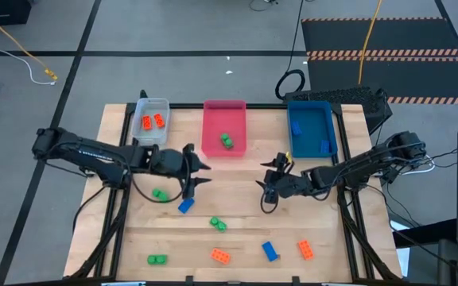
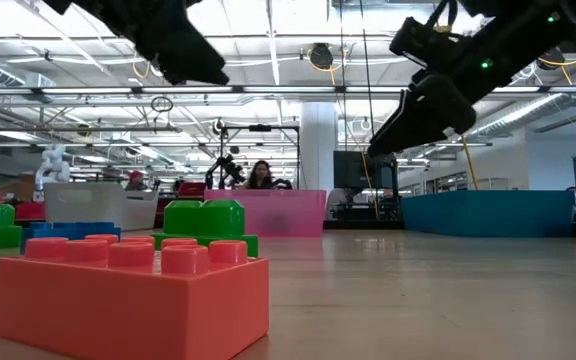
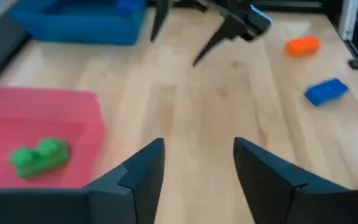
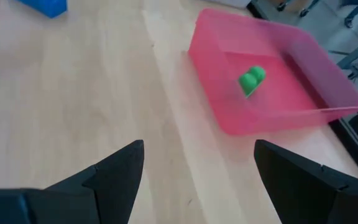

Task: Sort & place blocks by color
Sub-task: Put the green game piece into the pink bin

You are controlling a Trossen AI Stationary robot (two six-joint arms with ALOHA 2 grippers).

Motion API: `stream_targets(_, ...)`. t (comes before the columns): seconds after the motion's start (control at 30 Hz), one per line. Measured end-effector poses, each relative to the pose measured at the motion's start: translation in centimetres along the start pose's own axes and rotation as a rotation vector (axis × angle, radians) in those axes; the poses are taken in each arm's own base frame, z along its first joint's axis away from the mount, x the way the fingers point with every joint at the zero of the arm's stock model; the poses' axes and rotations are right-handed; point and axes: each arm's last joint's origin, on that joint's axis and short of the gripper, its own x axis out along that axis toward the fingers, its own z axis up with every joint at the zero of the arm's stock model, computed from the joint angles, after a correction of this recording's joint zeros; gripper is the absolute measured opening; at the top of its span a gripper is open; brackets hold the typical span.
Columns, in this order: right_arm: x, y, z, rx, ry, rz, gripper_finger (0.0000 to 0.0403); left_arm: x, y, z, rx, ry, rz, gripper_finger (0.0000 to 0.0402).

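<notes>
My left gripper is open and hovers over bare wood just in front of the pink tray; nothing is between its fingers. My right gripper is open too, facing it from the right, also with nothing in it. A green brick lies in the pink tray. Two orange bricks lie in the grey tray. Blue bricks lie in the blue tray. Loose on the table are a green brick, a blue brick, another green brick, and more along the near edge.
Near the table's near edge lie a green brick, an orange brick, a blue brick and an orange brick. The three trays line the far edge. Bare wood lies between the two grippers. People show in the room behind.
</notes>
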Motion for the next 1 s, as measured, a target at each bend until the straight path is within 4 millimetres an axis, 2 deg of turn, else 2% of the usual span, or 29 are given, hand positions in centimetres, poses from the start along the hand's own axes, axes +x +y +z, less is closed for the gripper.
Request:
stream_targets(0.17,-0.8,0.0,-0.7,-0.013,0.085,0.004,0.0299,-0.3,-1.9,-0.6,0.039,0.035,-0.028,0.0159)
stream_targets(0.33,-1.1,-0.3,-1.3,-0.011,0.189,0.008,0.0299,-0.4,-2.1,-1.0,0.026,0.068,0.02,0.0136)
stream_targets(0.53,-1.4,0.4,-1.2,0.022,0.181,0.083,0.0299,-0.5,-2.7,-0.8,0.035,0.04,-0.005,0.0132)
stream_targets(0.6,-1.5,0.7,-1.1,0.022,0.174,0.107,0.0299,-0.5,-2.7,-1.3,0.026,0.084,0.003,0.0132)
stream_targets(0.7,-1.7,0.9,-1.2,0.014,0.173,0.116,0.0299,-0.7,-2.1,-2.9,-0.02,0.232,0.129,0.0132)
stream_targets(0.83,-1.9,1.1,-1.4,0.002,0.19,0.119,0.0299,0.1,-1.8,-4.9,-0.052,0.411,0.24,0.0145)
stream_targets(1.0,-2.0,0.9,-2.0,-0.01,0.244,0.097,0.0299,2.1,-2.5,-6.4,-0.066,0.538,0.164,0.02)
